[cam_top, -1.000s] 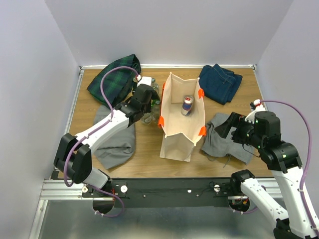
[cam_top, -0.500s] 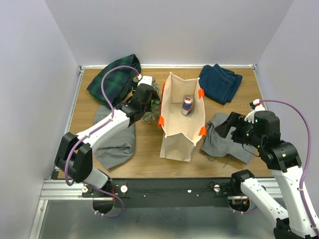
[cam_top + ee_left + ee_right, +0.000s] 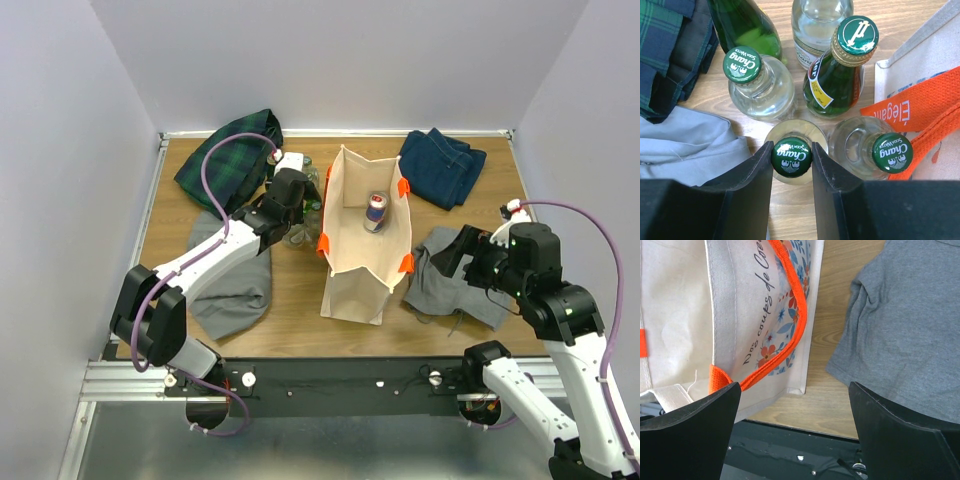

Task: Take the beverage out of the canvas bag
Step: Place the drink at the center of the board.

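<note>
The beige canvas bag (image 3: pixel 355 285) with orange handles stands upright mid-table, and a red and blue beverage can (image 3: pixel 375 211) stands inside it. My left gripper (image 3: pixel 296 232) is left of the bag among a cluster of bottles. In the left wrist view the left gripper (image 3: pixel 792 150) is shut on the green cap of a clear Chang soda water bottle (image 3: pixel 791 156), which stands on the table beside the bag's orange handle (image 3: pixel 920 107). My right gripper (image 3: pixel 455 255) is open and empty right of the bag. In the right wrist view it (image 3: pixel 795 395) hangs over the edge of the grey shirt beside the bag (image 3: pixel 680 315).
Two more Chang bottles (image 3: pixel 742 65) (image 3: pixel 892 152), a dark green bottle (image 3: pixel 855 35) and others stand close around the held one. A plaid cloth (image 3: pixel 230 160) lies back left, a grey cloth (image 3: pixel 235 290) front left, jeans (image 3: pixel 442 165) back right and a grey shirt (image 3: pixel 910 330) right.
</note>
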